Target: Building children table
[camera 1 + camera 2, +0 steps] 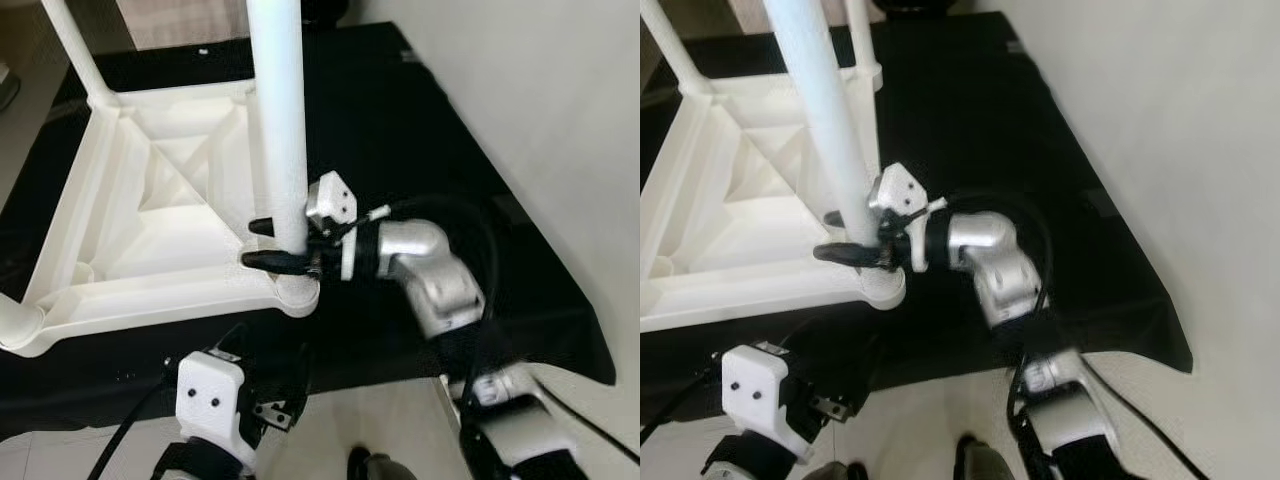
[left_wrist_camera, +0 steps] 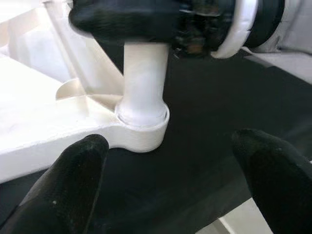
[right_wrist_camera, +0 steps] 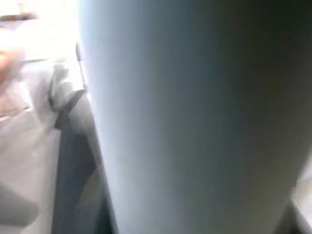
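- While the white tabletop (image 1: 150, 210) lies upside down on a black mat (image 1: 420, 150), its ribbed underside faces up, which I judge is so the legs can be pushed down into the corner sockets.
- Standing upright in the corner socket (image 1: 297, 292) nearest the robot is a white leg (image 1: 280, 110); this socket is the landmark for what follows.
- Just above that socket, the right pincer (image 1: 268, 244) is clamped on the leg, one black finger on each side of the tube, reaching in from the side away from the tabletop's middle. The low hold probably lets it steady or press the leg home where it meets the socket.
- Seen from the left wrist, the leg's foot sits inside the socket ring; whether it is fully seated I cannot tell.
- Below the socket, toward the robot, the left pincer (image 2: 170, 180) hovers with its fingers (image 2: 73, 185) apart, holding nothing and aimed at the joint, likely waiting to help.
- Across the tabletop from the socket, the far corner carries another leg (image 1: 75, 50).
- Along the near edge from the socket, the next corner also bears a white tube (image 1: 15, 325).
- No containers are present beyond the sockets themselves.
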Tool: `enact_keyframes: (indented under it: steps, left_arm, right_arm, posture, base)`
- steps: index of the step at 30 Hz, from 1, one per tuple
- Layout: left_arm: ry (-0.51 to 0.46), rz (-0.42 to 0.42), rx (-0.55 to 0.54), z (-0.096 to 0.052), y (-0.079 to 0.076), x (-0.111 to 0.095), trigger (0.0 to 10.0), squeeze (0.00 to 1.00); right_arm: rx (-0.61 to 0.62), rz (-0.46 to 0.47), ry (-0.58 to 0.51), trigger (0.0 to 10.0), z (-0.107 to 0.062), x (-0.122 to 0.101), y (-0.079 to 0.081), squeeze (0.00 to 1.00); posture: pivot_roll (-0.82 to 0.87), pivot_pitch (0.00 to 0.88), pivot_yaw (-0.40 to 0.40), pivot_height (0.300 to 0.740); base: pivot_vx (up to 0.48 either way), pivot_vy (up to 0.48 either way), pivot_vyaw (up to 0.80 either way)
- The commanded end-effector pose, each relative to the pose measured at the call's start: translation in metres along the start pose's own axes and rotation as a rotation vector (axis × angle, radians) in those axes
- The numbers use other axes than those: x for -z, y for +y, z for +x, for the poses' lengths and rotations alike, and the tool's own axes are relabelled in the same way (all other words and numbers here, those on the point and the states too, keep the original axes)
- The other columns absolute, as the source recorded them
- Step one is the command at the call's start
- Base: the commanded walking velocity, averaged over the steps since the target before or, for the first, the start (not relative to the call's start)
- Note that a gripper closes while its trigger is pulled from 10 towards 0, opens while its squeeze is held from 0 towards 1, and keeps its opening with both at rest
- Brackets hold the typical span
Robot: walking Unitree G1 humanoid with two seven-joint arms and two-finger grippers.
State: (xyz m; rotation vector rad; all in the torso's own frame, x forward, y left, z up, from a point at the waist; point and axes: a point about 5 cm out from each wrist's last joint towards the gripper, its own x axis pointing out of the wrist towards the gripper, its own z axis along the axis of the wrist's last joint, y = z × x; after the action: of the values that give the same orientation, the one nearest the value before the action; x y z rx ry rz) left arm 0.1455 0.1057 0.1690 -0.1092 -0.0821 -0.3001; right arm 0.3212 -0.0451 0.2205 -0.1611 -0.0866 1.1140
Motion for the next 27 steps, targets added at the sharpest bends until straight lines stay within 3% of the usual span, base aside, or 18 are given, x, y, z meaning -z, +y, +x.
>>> enact_keyframes:
  steps: [1,2,3,5,6,7,9,12,13,14,18,19,21,23,24,25,26,27]
  left_arm:
    - [0.015,0.003,-0.006,-0.001,0.004,0.0,10.0,0.0]
    - [0.015,0.003,-0.006,-0.001,0.004,0.0,10.0,0.0]
    - [0.014,0.006,-0.007,0.0,0.005,0.0,10.0,0.0]
    - [0.014,0.009,-0.006,0.001,0.007,0.001,10.0,0.0]
    - [0.013,0.005,-0.003,0.002,0.007,0.001,10.0,0.0]
    - [0.013,0.005,-0.003,0.002,0.007,0.001,10.0,0.0]
    - [0.01,0.011,0.004,0.006,0.009,0.004,10.0,0.0]
    - [0.009,0.013,0.003,0.008,0.009,0.005,10.0,0.0]
    - [0.006,0.016,-0.004,0.009,0.01,0.005,10.0,0.0]
    - [0.002,0.02,-0.015,0.009,0.011,0.005,10.0,0.0]
    - [-0.002,0.024,-0.028,0.01,0.012,0.005,10.0,0.0]
    - [-0.003,0.022,-0.027,0.01,0.012,0.005,10.0,0.0]
    - [-0.003,0.018,-0.023,0.011,0.011,0.004,10.0,0.0]
    - [-0.003,0.018,-0.023,0.011,0.011,0.004,10.0,0.0]
    - [-0.003,0.016,-0.021,0.01,0.011,0.004,10.0,0.0]
    - [-0.003,0.014,-0.019,0.01,0.01,0.004,10.0,0.0]
    - [-0.003,0.014,-0.019,0.01,0.01,0.004,10.0,0.0]
    - [-0.003,0.012,-0.018,0.009,0.009,0.004,10.0,0.0]
  right_arm:
    - [0.409,0.109,0.182,0.0,-0.013,0.033,0.019,0.0]
    - [0.409,0.109,0.182,0.0,-0.013,0.033,0.019,0.0]
    - [0.54,0.136,0.188,0.0,-0.02,0.032,0.032,0.0]
    - [0.545,0.151,0.176,0.0,-0.015,0.03,0.042,0.0]
    - [0.494,0.145,0.156,0.0,-0.005,0.027,0.047,0.0]
    - [0.494,0.145,0.156,0.0,-0.005,0.027,0.047,0.0]
    - [0.392,0.134,0.103,0.0,0.022,0.018,0.048,0.0]
    - [0.375,0.132,0.09,0.0,0.029,0.015,0.047,0.0]
    - [0.367,0.139,0.076,7.2,0.034,0.011,0.046,0.0]
    - [0.349,0.145,0.067,10.0,0.036,0.007,0.043,0.0]
    - [0.335,0.177,0.048,10.0,0.036,-0.001,0.04,0.0]
    - [0.286,0.176,0.021,10.0,0.033,-0.004,0.038,1.0]
    - [0.143,0.149,-0.018,10.0,0.025,-0.009,0.034,1.0]
    - [0.143,0.149,-0.018,10.0,0.025,-0.009,0.034,1.0]
    - [0.076,0.126,-0.03,10.0,0.021,-0.01,0.032,1.0]
    - [0.024,0.079,-0.025,10.0,0.016,-0.01,0.027,0.65]
    - [0.024,0.079,-0.025,10.0,0.016,-0.01,0.027,0.65]
    - [-0.029,0.056,-0.013,10.0,0.013,-0.008,0.023,0.0]
  posture:
    - [0.04,0.258,-0.003,0.74]
    - [0.04,0.258,-0.003,0.74]
    - [0.04,0.258,-0.003,0.74]
    - [0.02,0.231,0.014,0.74]
    - [0.02,0.231,0.014,0.74]
    - [0.02,0.231,0.014,0.74]
    - [0.02,0.193,0.006,0.74]
    - [0.02,0.193,0.006,0.74]
    - [0.03,0.187,-0.001,0.74]
    - [0.03,0.183,-0.004,0.74]
    - [0.03,0.181,-0.005,0.74]
    - [0.02,0.183,-0.006,0.74]
    - [0.02,0.187,-0.007,0.74]
    - [0.02,0.187,-0.007,0.74]
    - [0.02,0.193,-0.009,0.74]
    - [0.03,0.196,-0.012,0.74]
    - [0.03,0.196,-0.012,0.74]
    - [0.03,0.201,-0.016,0.74]
  base:
    - [0.0,0.0,0.0]
    - [0.0,0.0,0.0]
    - [0.0,0.0,0.0]
    - [0.0,0.0,0.0]
    - [0.0,0.0,0.0]
    - [0.0,0.0,0.0]
    - [0.0,0.0,0.0]
    - [0.0,0.0,0.0]
    - [0.0,0.0,0.0]
    - [0.0,0.0,0.0]
    - [0.0,0.0,0.0]
    - [0.0,0.0,0.0]
    - [0.0,0.0,0.0]
    - [0.0,0.0,0.0]
    - [0.0,0.0,0.0]
    - [0.0,0.0,0.0]
    - [0.0,0.0,0.0]
    - [0.0,0.0,0.0]
